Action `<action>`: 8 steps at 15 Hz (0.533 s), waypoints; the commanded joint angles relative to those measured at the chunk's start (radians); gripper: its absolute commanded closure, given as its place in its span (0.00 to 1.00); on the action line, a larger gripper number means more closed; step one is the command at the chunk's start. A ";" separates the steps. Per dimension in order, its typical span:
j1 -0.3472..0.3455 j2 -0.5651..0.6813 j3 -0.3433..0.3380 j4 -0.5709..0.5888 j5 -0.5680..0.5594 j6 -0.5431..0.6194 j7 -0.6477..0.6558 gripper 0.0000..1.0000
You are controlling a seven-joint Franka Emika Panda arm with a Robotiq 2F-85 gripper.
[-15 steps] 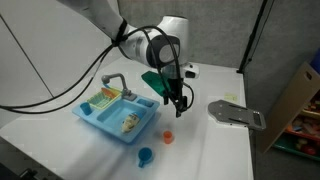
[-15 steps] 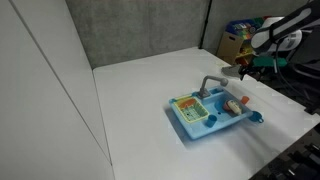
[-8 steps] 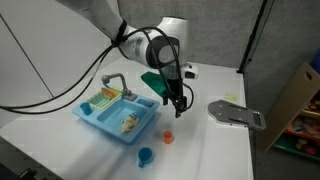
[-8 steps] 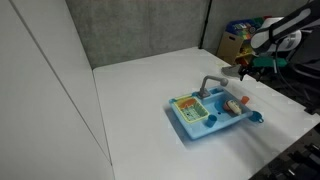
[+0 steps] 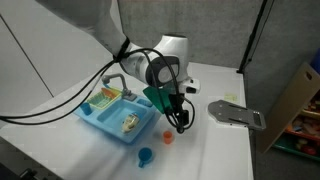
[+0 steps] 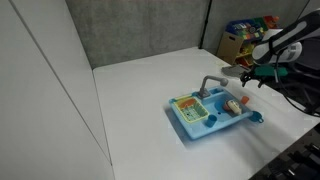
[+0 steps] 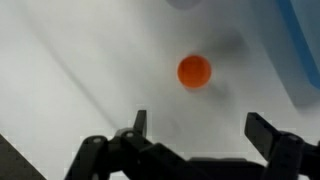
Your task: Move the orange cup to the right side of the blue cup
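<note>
A robot's pincer [image 7: 200, 128] hangs released, fingers spread wide, just over the orange cup [image 7: 194, 71]. That cup stands on the white counter [image 5: 215, 145], beside a blue toy sink [image 5: 105, 118] and near a blue cup [image 5: 146, 156].

Robot arm reaching forward, wrist angled down, claw [image 5: 179, 123] pointing downward, jaws wide apart

One orange cup [image 5: 167, 137]; two blue cups [image 5: 146, 156]; one blue toy sink [image 5: 104, 128].
</note>
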 commanded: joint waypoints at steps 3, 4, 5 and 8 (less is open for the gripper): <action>-0.003 0.049 -0.001 -0.027 -0.017 0.069 -0.048 0.00; -0.001 0.056 -0.003 -0.032 -0.020 0.075 -0.053 0.00; 0.003 0.064 -0.007 -0.035 -0.026 0.079 -0.056 0.00; 0.011 0.084 -0.008 -0.048 -0.047 0.125 -0.067 0.00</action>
